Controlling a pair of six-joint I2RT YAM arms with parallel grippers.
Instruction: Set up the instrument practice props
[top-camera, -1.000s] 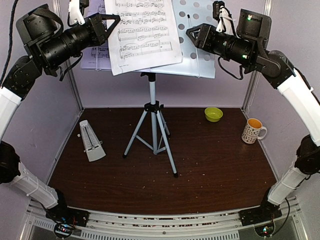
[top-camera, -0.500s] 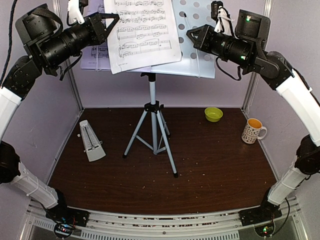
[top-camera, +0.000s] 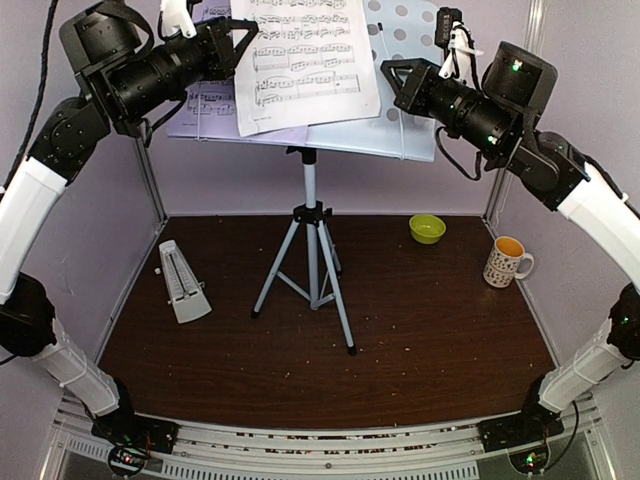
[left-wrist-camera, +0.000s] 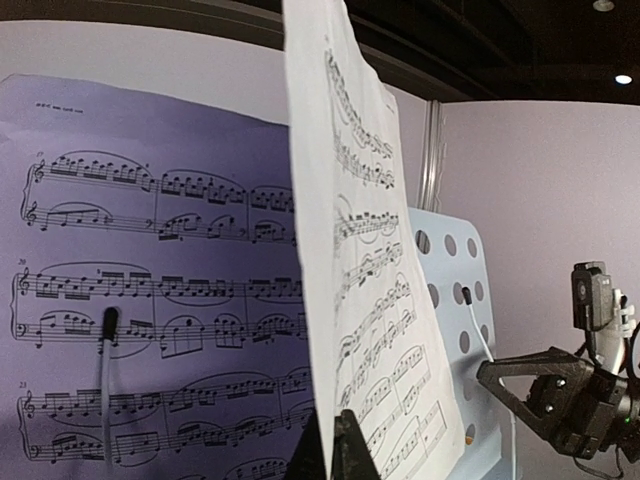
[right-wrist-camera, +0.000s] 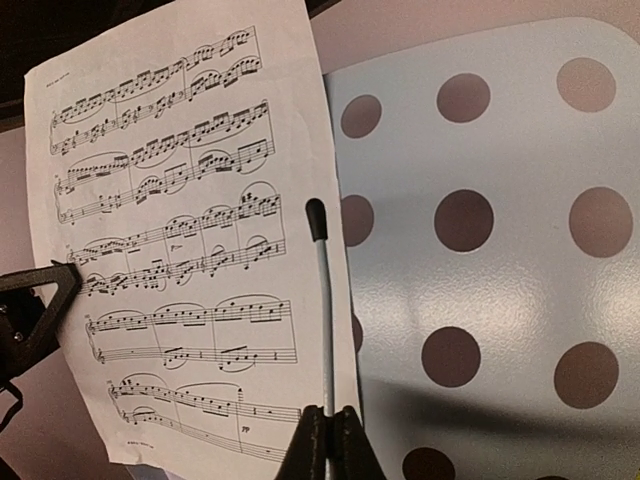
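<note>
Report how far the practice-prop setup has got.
Done: stand up on its tripod, one page on it under a wire. In hand: left pincer shut on the second page's edge, in front of the stand; right pincer shut on the other wire. Left: seat that page, then the metronome, on the table untouched.

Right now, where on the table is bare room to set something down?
Free: the front of the table, between tripod and near edge; also between tripod and patterned mug. Crowded: left by the metronome, back right around the yellow-green bowl.

Two music pages (top-camera: 305, 60) on perforated stand (top-camera: 420, 125); metronome (top-camera: 183, 283) left of tripod (top-camera: 312, 255).
</note>
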